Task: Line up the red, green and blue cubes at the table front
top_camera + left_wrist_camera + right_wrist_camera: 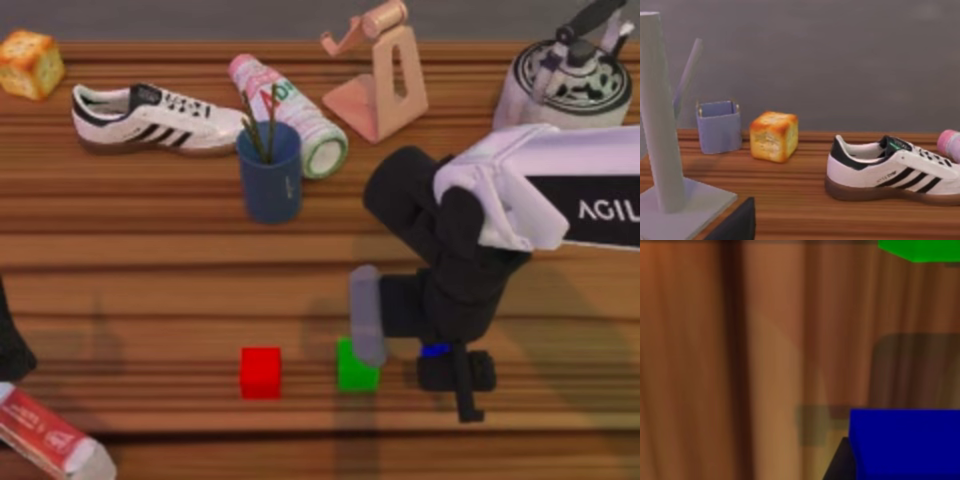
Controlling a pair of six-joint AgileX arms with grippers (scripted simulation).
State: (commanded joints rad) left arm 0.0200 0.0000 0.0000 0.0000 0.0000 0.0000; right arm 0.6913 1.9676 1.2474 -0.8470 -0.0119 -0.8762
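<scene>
The red cube (260, 372) sits near the table (150, 300) front, left of centre. Right of it stands the green cube (355, 376), partly covered by a grey part of my right arm. My right gripper (452, 368) hangs low just right of the green cube. Only a sliver of the blue cube (435, 350) shows beneath it. In the right wrist view the blue cube (905, 445) fills the near corner with a dark finger (840, 465) against its side, and the green cube (920, 249) lies beyond. My left arm (10, 345) is parked at the left edge, open.
Along the back stand an orange-tan block (30, 63), a white shoe (155, 118), a pink-white bottle (290, 115), a blue mug (270, 172), a pink stand (378, 85) and a kettle (565, 80). A red-and-white carton (50, 435) lies front left.
</scene>
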